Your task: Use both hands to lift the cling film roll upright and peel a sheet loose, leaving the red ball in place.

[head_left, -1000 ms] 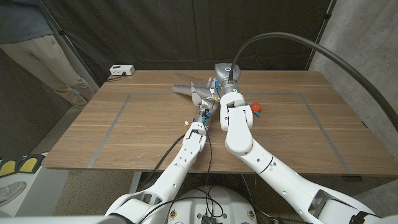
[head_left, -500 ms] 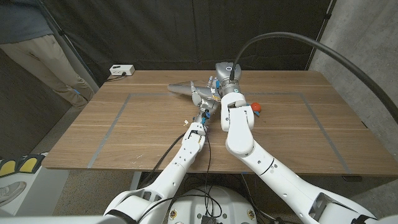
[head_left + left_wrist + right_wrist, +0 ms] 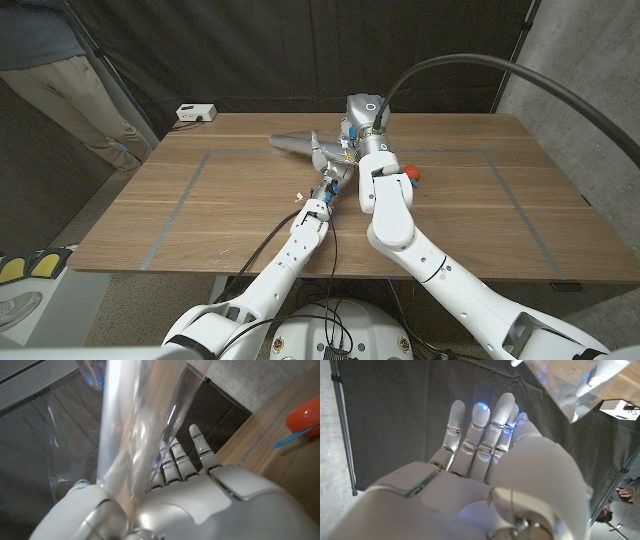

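Left hand gripped the roll; right hand, fingers extended, grip indeterminate. Sheet trailed toward 10 o'clock. Recommended: steady roll, pull evenly, avoid ball.

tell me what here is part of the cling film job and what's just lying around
Job:
cling film roll
left hand
right hand

Lying about:
red ball, to be left where it is
white box at the table's far left
person standing past the table

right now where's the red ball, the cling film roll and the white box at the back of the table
red ball (image 3: 410, 173), head view, on its visible red side beside the right arm.
cling film roll (image 3: 293, 144), head view, on the film reaching left.
white box (image 3: 196, 113), head view, middle of its top.
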`<state>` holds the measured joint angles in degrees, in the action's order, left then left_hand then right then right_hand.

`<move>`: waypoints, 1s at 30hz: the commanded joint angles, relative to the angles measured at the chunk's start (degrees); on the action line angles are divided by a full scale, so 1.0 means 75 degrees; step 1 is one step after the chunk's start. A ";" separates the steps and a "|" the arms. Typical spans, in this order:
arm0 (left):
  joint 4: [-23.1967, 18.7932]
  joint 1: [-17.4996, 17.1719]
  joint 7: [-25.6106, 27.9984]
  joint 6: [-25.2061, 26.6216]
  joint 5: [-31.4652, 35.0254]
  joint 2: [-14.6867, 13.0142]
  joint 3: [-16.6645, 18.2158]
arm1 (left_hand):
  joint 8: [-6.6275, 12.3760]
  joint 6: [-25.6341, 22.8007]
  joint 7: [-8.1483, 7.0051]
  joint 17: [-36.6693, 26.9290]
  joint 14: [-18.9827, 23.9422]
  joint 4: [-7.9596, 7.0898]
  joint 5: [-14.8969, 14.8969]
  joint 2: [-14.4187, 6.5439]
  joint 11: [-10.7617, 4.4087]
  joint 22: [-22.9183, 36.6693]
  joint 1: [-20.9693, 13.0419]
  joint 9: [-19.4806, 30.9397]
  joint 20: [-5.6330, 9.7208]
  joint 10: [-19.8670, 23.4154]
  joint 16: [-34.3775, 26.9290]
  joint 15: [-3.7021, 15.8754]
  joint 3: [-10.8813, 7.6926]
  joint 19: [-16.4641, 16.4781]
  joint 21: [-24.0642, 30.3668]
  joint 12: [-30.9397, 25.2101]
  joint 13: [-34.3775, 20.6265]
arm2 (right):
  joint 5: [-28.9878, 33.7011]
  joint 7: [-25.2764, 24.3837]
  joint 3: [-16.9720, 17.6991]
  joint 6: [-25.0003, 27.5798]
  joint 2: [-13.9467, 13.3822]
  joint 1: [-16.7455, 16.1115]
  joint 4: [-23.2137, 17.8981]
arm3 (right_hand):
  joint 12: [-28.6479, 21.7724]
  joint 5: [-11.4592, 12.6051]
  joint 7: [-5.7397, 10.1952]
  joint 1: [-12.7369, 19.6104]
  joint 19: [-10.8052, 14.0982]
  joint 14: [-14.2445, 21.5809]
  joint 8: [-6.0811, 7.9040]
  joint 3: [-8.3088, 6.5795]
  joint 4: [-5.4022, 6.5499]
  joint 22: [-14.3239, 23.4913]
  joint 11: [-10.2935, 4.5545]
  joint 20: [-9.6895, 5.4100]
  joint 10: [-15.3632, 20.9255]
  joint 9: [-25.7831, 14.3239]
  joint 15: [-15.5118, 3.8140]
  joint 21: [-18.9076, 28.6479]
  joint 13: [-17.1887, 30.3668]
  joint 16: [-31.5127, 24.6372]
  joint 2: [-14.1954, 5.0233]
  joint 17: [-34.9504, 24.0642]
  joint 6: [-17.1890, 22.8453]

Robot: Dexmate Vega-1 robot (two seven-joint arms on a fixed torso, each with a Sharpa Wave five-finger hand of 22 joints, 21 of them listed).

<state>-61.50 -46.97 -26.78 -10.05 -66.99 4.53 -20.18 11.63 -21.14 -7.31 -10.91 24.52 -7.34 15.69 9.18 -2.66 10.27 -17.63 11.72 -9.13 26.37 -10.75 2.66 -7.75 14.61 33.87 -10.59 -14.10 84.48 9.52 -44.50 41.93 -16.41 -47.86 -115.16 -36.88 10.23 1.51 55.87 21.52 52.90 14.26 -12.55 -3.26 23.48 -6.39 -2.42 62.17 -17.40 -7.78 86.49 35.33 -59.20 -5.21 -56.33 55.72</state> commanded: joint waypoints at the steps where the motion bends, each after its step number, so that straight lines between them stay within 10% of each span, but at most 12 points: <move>1: 0.0118 0.0061 -0.0111 -0.0106 0.0190 -0.0079 -0.0040 | -0.0026 0.0017 -0.0004 -0.0027 -0.0039 0.0006 0.0033 0.0012 0.0011 0.0042 -0.0024 0.0011 0.0009 -0.0038 0.0019 0.0081 0.0016 -0.0009 -0.0044 0.0005 -0.0002 | -0.0640 0.3588 -0.0068 0.0170 -0.0232 0.1091 -0.0220 | 0.0731 0.0060 0.0006 -0.1040 -0.0461 -0.0612 -0.0515 0.0480 0.0311 -0.0222 0.0298 -0.0227 -0.1189 0.0172 -0.0583 0.0025 -0.0354 0.0236 0.0242 0.0424 -0.0966; 4: 0.0125 0.0061 -0.0106 -0.0056 0.0164 -0.0080 -0.0030 | -0.0019 0.0011 0.0008 -0.0026 -0.0036 0.0010 0.0038 0.0016 0.0008 0.0043 -0.0025 0.0012 0.0031 -0.0045 0.0009 0.0073 0.0030 -0.0011 -0.0053 -0.0002 0.0001 | -0.0625 0.4810 -0.0136 0.0187 -0.0259 0.1505 -0.0182 | 0.1377 0.0134 -0.0053 -0.2011 -0.1043 -0.1383 -0.0582 0.0967 0.0629 -0.0458 0.0522 0.0065 -0.2217 0.0304 -0.0418 -0.0071 -0.0657 0.0473 0.0449 0.0822 -0.1986; 8: 0.0167 0.0080 -0.0115 -0.0066 0.0186 -0.0087 -0.0027 | -0.0010 0.0003 0.0014 -0.0026 -0.0041 0.0014 0.0043 0.0020 0.0006 0.0043 -0.0024 0.0012 0.0056 -0.0047 0.0000 0.0078 0.0047 -0.0036 -0.0072 -0.0012 0.0006 | -0.0072 0.6576 -0.0409 0.0183 -0.0218 0.2167 0.0073 | 0.1907 0.0241 0.0015 -0.2459 -0.2075 -0.2641 -0.0562 0.1234 0.0664 -0.0722 0.0687 0.0405 -0.3370 0.0418 -0.0111 -0.0285 -0.0686 0.0819 0.0507 0.1208 -0.2958; 16: 0.0281 0.0157 -0.0203 -0.0101 0.0219 -0.0080 -0.0011 | -0.0003 0.0009 0.0007 -0.0026 -0.0049 0.0020 0.0055 0.0019 0.0018 0.0046 -0.0023 0.0013 0.0072 -0.0044 -0.0016 0.0088 0.0078 -0.0036 -0.0091 -0.0034 0.0014 | -0.0377 0.9258 -0.0470 -0.0219 0.0020 0.3184 0.0791 | 0.2011 0.0304 -0.0127 -0.2723 -0.2751 -0.3407 -0.0397 0.1425 0.0678 -0.0903 0.0795 0.0528 -0.3671 0.0485 0.0088 -0.0478 -0.0651 0.1020 0.0616 0.1378 -0.2851; 23: 0.0300 0.0178 -0.0165 -0.0070 0.0212 -0.0066 0.0013 | 0.0013 -0.0007 0.0020 -0.0026 -0.0029 0.0025 0.0068 0.0016 0.0022 0.0048 -0.0020 0.0015 0.0102 -0.0035 -0.0042 0.0089 0.0111 -0.0022 -0.0105 -0.0055 0.0023 | -0.3463 0.9258 -0.4260 0.2794 -0.1485 0.6539 0.0593 | 0.1776 0.0450 -0.0119 -0.2349 -0.2733 -0.3159 -0.0263 0.1427 0.0390 -0.1111 0.0789 0.0514 -0.3201 0.0534 -0.0041 -0.0526 -0.0609 0.0944 0.0747 0.1595 -0.2403; 30: 0.0344 0.0222 -0.0207 -0.0056 0.0228 -0.0056 0.0011 | 0.0024 -0.0012 0.0017 -0.0026 -0.0026 0.0026 0.0083 0.0003 0.0018 0.0051 -0.0014 0.0016 0.0105 -0.0035 -0.0058 0.0088 0.0143 -0.0017 -0.0124 -0.0071 0.0032 | -0.4436 0.9258 -0.5945 0.4028 -0.1466 0.8028 0.0431 | 0.1709 0.0515 -0.0146 -0.2135 -0.2723 -0.3043 -0.0260 0.1419 0.0236 -0.1215 0.0723 0.0446 -0.3153 0.0526 -0.0124 -0.0543 -0.0580 0.0864 0.0783 0.1661 -0.2329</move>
<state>-59.41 -45.73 -28.06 -10.68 -65.49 3.98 -20.18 11.63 -21.16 -7.33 -10.92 24.31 -7.03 15.92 9.18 -2.48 10.57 -17.63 11.73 -8.80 26.18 -10.75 2.45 -6.95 14.29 33.04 -10.84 -13.83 70.92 61.35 -58.67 51.08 -23.64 -16.25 -111.42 -23.74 13.80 0.61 39.09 1.08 29.51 12.10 -1.83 -0.96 14.47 -0.75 1.31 38.26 -13.30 -2.75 82.53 30.73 -52.36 0.59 -43.86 37.88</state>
